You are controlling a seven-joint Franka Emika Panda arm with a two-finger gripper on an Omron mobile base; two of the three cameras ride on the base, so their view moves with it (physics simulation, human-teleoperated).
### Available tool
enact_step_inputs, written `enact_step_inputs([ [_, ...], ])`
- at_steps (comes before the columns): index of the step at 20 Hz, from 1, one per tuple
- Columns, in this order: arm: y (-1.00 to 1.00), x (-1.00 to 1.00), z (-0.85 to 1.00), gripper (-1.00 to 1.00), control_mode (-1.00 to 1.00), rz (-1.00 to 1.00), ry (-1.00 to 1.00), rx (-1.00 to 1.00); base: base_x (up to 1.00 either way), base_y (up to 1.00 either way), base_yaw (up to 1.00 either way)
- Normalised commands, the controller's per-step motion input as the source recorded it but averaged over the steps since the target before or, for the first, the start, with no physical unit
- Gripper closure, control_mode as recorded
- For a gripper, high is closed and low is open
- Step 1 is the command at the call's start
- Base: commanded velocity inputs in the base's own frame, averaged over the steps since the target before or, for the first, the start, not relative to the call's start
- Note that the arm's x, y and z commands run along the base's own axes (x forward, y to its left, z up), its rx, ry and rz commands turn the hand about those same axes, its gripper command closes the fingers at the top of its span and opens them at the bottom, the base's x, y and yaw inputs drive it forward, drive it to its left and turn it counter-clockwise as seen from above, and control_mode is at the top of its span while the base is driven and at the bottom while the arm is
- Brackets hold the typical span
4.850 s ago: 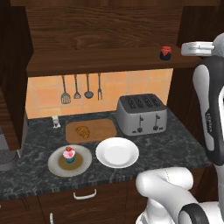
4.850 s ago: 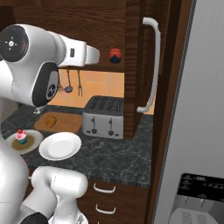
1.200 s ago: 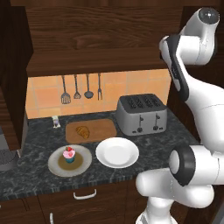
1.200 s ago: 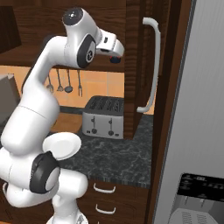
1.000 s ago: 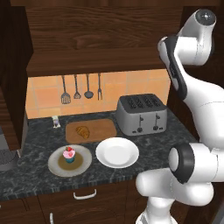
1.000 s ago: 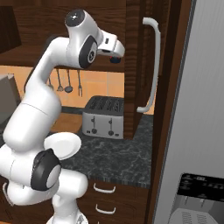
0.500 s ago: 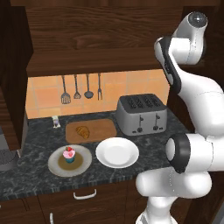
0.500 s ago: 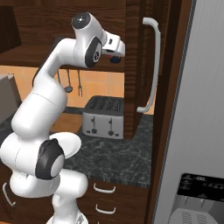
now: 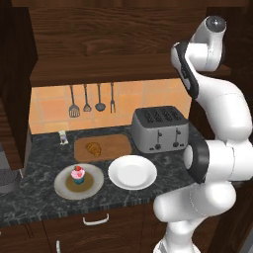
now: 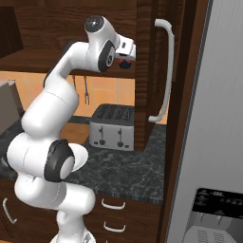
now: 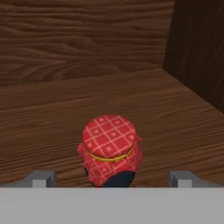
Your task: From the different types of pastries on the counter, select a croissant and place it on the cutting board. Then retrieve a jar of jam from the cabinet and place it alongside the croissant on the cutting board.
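Observation:
The jar of jam, with a red checked cloth lid, stands on the cabinet's wooden shelf close to the right wall. My gripper is open and hangs just in front of the jar, one fingertip on either side and neither touching it. In the right base view the jar sits right under my raised hand. The croissant lies on the cutting board on the counter. The pink-frosted cupcake sits on a grey-tan plate.
A white plate lies right of the cupcake, in front of a silver toaster. Utensils hang on the tiled wall. A small shaker stands left of the board. The open cabinet door with a long handle stands beside my hand.
My arm has swung up and in over the shelf, bringing the hand close to the jar, which my arm now hides in the left base view.

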Motion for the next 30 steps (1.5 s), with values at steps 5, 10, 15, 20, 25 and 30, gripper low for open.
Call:
enact_step_inputs([
  [5,-0.06,0.29,-0.04,-1.00,-1.00,0.00,0.00,0.00,0.00,0.00,0.00],
  [10,-0.02,0.26,0.00,-1.00,-1.00,0.00,0.00,0.00,0.00,0.00,0.00],
  [15,0.00,0.09,0.00,-1.00,-1.00,0.00,0.00,0.00,0.00,0.00,0.00],
  [20,0.00,0.00,-0.02,-1.00,-1.00,0.00,0.00,0.01,0.00,0.00,0.00],
  [25,0.03,0.00,-0.02,1.00,-1.00,0.00,0.00,0.04,0.00,0.00,0.00],
  [30,0.00,0.00,0.00,1.00,-1.00,0.00,0.00,0.01,0.00,0.00,0.00],
])
